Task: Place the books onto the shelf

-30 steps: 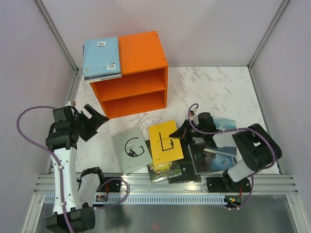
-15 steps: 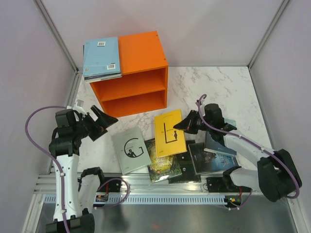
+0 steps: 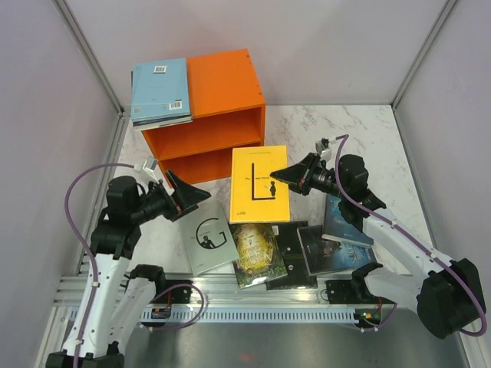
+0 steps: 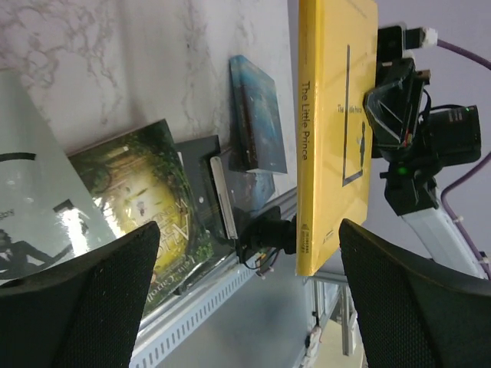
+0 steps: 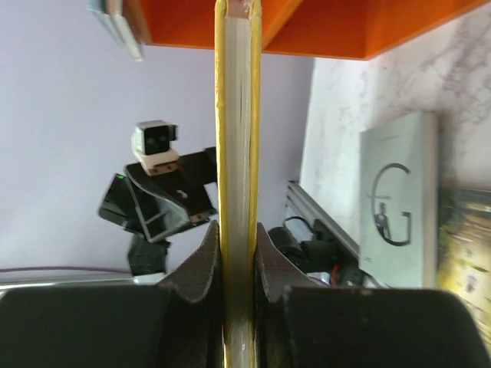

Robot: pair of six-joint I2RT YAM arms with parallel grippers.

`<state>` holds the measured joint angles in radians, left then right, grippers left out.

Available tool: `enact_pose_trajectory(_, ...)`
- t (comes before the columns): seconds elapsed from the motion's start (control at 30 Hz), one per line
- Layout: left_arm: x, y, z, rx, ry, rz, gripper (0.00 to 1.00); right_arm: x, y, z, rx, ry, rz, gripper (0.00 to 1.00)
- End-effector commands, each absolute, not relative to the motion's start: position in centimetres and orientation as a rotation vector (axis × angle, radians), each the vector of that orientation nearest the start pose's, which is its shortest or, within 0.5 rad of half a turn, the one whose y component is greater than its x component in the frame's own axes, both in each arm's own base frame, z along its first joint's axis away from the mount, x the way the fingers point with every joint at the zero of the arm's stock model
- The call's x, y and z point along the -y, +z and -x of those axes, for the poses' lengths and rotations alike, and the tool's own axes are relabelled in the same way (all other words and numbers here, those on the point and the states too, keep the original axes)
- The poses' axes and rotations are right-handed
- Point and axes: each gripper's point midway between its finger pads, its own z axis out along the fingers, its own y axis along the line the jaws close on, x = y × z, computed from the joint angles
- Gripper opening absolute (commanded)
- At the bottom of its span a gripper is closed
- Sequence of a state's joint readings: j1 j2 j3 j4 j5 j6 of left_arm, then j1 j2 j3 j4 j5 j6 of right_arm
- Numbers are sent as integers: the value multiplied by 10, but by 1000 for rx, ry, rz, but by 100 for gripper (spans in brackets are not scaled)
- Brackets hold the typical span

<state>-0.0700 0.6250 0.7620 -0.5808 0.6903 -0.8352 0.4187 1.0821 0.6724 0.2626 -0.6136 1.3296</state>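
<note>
Pinching yellow book (image 3: pixel 257 182) w/ right hand (image 3: pixel 282 177), long axis twd shelf (image 3: pixel 224 84)

The right gripper (image 5: pixel 236 238) pinches a yellow book (image 5: pixel 234 115) edge-on between its two dark fingers, the pale page block facing the lens and the far end seen against the orange shelf (image 5: pixel 322 27). On one side a grey-white "G" book (image 5: pixel 399 199) lies flat on the marbled table (image 5: pixel 345 100). On the other, the left gripper (image 5: pixel 165 203) shows against a lilac wall (image 5: pixel 69 115).
</note>
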Motion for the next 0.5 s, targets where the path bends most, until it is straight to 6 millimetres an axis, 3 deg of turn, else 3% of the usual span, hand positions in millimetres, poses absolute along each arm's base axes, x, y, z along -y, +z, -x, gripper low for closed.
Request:
enact_pose_trajectory(0.0,170,282,-194,-2006,-1344,316,100,-263,325,-247,-1813,1928,-337,0)
enact_pose_trajectory(0.33,225,304,-184,-1941,-1493,218,100,-275,332,-242,-1775,1977,-340,0)
enact_pose_trajectory(0.47,250,300,-182,-1990,-1507,184,90,-278,343,-240,-1735,2014,-335,0)
